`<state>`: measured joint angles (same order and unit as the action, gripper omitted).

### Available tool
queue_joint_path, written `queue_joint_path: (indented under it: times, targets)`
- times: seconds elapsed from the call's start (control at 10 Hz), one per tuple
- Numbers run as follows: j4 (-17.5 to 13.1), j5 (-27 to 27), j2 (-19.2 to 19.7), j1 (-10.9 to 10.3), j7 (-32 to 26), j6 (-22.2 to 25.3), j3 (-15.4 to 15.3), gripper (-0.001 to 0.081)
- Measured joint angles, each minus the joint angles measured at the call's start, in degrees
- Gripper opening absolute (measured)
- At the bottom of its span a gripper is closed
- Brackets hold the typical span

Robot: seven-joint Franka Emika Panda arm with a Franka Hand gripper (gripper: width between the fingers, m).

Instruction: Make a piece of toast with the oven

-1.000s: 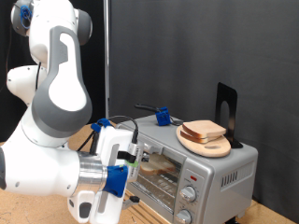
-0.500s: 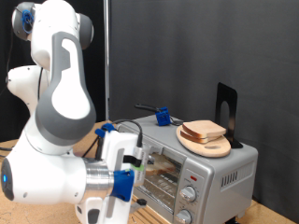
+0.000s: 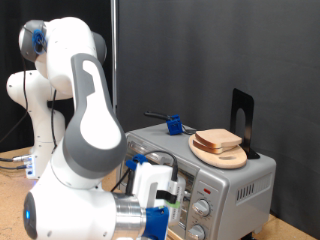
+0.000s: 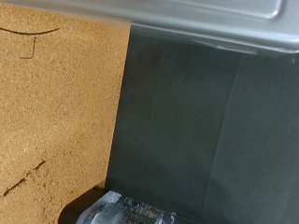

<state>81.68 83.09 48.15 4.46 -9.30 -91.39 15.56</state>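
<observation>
One slice was all the task concerned, and two stacked slices of bread (image 3: 217,140) lay pale and untoasted on a round wooden plate (image 3: 222,155) on the roof of the oven (image 3: 215,183), towards the exterior view's right. By that showing the bread had not yet gone inside, so the main work of loading it, shutting it in and setting the heat was, in my judgement, all left to do.

The arm's white wrist was low in front of the oven at the exterior view's bottom, with the end effector (image 3: 172,205) close against the oven's front beside the knobs (image 3: 203,210). Its fingers were partly hidden behind the wrist housing there, so I cannot tell how far apart they stood or whether they had hold of anything.

The wrist view looked onto the brown cork-like worktop (image 4: 56,103), a dark sheet (image 4: 201,131) lying over part of it, and a silver edge (image 4: 206,19) that was probably the oven's casing. Whether the glass door stood open or closed could not be made out, since the arm covered most of it. A small blue clip (image 3: 173,125) sat on the oven roof behind the plate, and a black stand (image 3: 241,120) rose at the back corner.
</observation>
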Motion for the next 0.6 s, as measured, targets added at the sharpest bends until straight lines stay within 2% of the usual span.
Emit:
queue_joint_path:
  times: [0.2,0.6]
  targets:
    - [-3.1,-0.5,2.8,0.9,0.2,2.1,0.2,0.0682]
    - [-4.5,-1.2,4.5,2.2,0.3,4.2,0.4,0.0682]
